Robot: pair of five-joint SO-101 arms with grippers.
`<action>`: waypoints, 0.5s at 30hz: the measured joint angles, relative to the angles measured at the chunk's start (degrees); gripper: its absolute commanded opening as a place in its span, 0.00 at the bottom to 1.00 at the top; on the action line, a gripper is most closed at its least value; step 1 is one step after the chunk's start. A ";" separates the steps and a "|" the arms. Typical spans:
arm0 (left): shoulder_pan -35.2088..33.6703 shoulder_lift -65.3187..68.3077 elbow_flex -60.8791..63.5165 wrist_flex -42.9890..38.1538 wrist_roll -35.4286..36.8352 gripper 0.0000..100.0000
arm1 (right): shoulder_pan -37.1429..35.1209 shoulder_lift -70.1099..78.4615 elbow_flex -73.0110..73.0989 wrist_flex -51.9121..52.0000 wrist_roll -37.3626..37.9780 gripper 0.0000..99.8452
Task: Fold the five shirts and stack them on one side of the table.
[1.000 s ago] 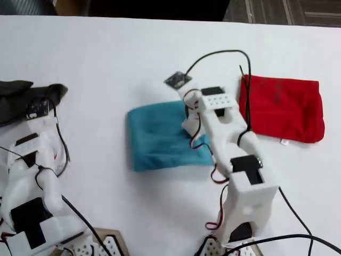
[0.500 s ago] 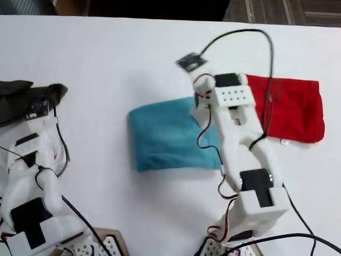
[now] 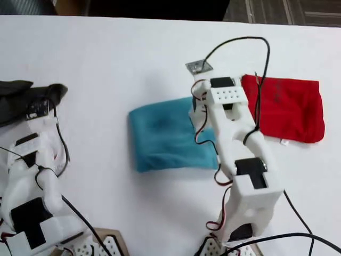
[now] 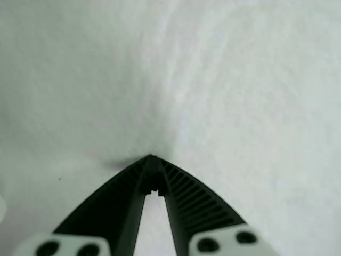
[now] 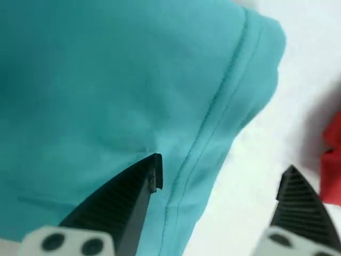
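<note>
A folded teal shirt [image 3: 165, 136] lies in the middle of the white table [image 3: 106, 58]. Beside it on the right lies a folded red shirt [image 3: 290, 106]. A dark shirt [image 3: 21, 96] is bunched at the left edge. My right arm [image 3: 226, 98] hangs over the teal shirt's right edge. My right gripper [image 5: 224, 178] is open, straddling that hemmed edge [image 5: 213, 122]: one fingertip [image 5: 153, 172] is over the teal cloth, the other [image 5: 292, 184] over bare table near the red shirt [image 5: 333, 160]. My left gripper [image 4: 152, 162] is shut and empty above bare white table.
My left arm [image 3: 29, 160] stands at the front left, close to the dark shirt. Cables [image 3: 250, 48] loop over the right arm above the red shirt. Bare table stretches across the back and between the left arm and the teal shirt.
My right arm swung right toward the red shirt, then came back a little to the left over the teal shirt's right edge. The left arm has kept still.
</note>
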 measured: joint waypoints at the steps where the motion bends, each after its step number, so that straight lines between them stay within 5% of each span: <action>1: 0.00 0.00 0.00 0.00 0.00 0.03 | 0.00 1.05 0.00 -0.26 -0.53 0.36; 8: 0.00 0.00 0.00 0.00 0.00 0.03 | -0.70 9.14 -3.96 0.35 -1.49 0.30; 15: 0.00 0.00 0.00 0.00 0.00 0.03 | -1.58 18.29 -17.05 11.52 -1.85 0.29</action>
